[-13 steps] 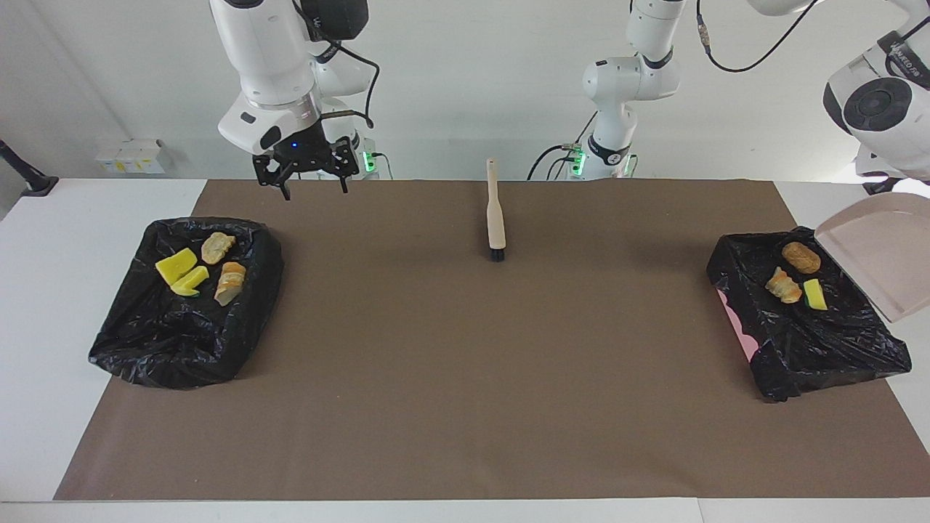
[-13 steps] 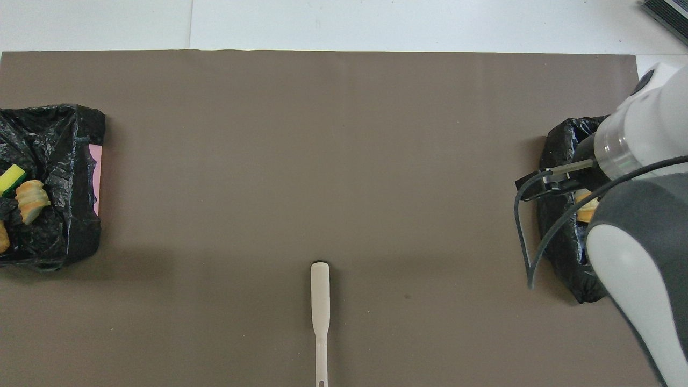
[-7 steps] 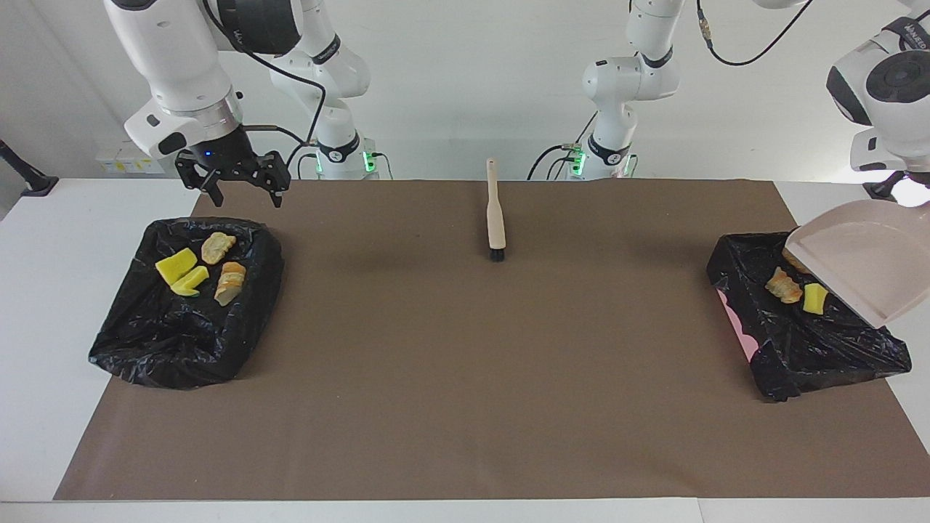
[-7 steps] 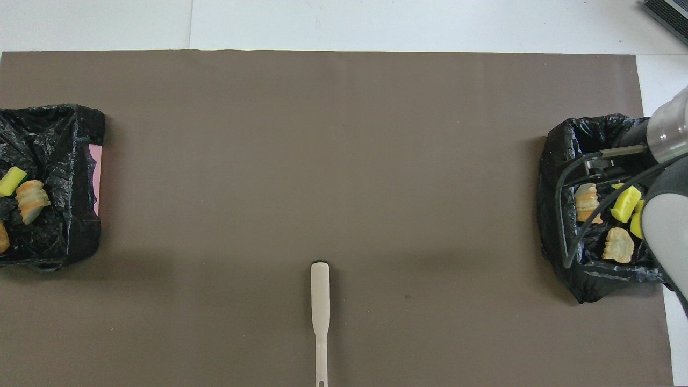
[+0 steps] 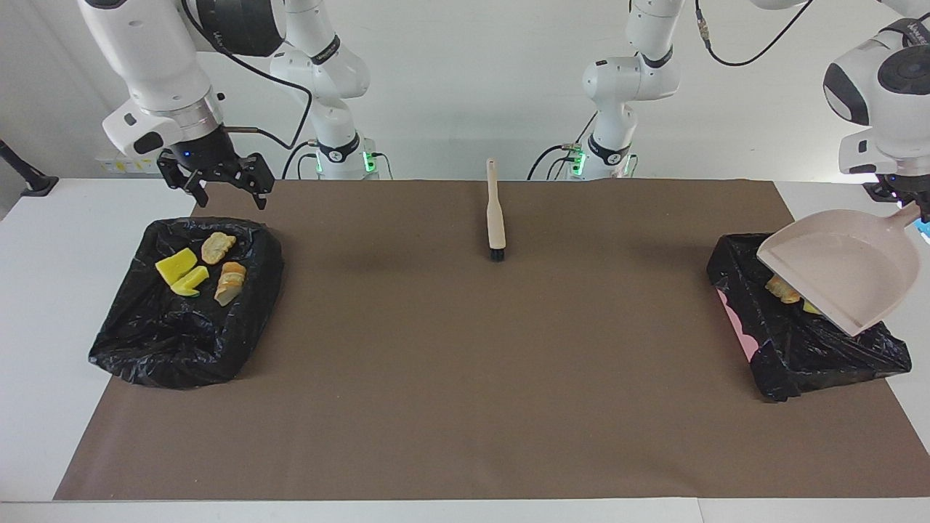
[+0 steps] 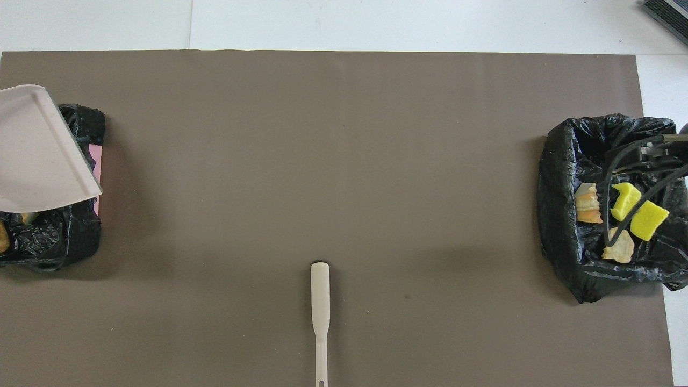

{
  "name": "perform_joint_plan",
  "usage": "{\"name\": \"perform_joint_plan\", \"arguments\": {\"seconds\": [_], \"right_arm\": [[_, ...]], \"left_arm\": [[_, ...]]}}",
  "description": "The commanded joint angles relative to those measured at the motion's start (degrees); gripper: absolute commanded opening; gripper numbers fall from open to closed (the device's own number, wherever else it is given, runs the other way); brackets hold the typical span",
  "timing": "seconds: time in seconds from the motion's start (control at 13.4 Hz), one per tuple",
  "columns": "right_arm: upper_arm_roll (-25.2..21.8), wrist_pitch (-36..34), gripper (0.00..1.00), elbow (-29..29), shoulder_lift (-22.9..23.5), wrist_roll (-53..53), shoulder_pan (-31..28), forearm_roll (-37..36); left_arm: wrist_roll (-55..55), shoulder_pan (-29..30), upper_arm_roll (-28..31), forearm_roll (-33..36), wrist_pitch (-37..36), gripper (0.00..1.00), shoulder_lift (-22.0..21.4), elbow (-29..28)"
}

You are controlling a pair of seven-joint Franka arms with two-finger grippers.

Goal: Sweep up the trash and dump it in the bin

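Note:
Trash lies in two black-lined bins. In the bin (image 5: pixel 145 349) at the right arm's end are a yellow sponge (image 5: pixel 176 266), a green-and-yellow sponge (image 5: pixel 190 282), a beige lump (image 5: pixel 217 247) and a bun (image 5: pixel 230 282). My right gripper (image 5: pixel 229 197) hangs open over that bin. Over the bin (image 5: pixel 799 363) at the left arm's end, my left gripper (image 5: pixel 908 207) is shut on the handle of the beige dustpan (image 5: pixel 843 269), which tilts mouth down. The pan hides most of that bin's trash; a bun piece (image 5: pixel 783 289) shows. Overhead, the dustpan (image 6: pixel 37 150) covers part of its bin (image 6: pixel 80 236).
The beige brush (image 5: pixel 496 218) with black bristles lies on the brown mat (image 5: pixel 465 378) midway between the bins, close to the robots, handle toward them. It also appears in the overhead view as the brush (image 6: pixel 320 317). White table borders the mat.
The right gripper swung from nearer the table's middle out over its bin. The left arm brought the dustpan down and inward over its bin, covering trash that showed before.

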Motion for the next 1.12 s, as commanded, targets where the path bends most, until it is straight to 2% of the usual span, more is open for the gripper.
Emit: {"name": "perform_joint_plan", "arguments": {"seconds": [0.0,0.45,0.6,0.89,1.04], "right_arm": [[1.05,1.4,1.0,0.27,0.36,-0.88,-2.02,0.53],[0.88,1.06,1.0,0.88,0.36,-0.79,-1.23,0.53],[-0.17,0.61,1.0,0.88,-0.25,-0.88,0.43,0.53],[-8.34,-1.05,1.0,0.97,-0.61,-1.15,5.44,4.31],[-8.18,-0.27,1.0,0.62,-2.01,-0.71,5.54,4.31]], "left_arm": [[-11.51,-1.06,-4.16,-4.61,-4.63,0.0,-0.87,-0.08],[-39.2,-0.18,-16.65,-20.59,-5.44,0.0,1.32,-0.7],[-50.95,-0.09,-21.66,-22.55,-4.65,0.0,2.99,-0.26],[-72.77,0.79,-34.06,-23.87,-1.67,0.0,11.85,3.42],[-81.65,0.7,-37.75,-23.35,-0.52,0.0,16.68,7.01]]}}
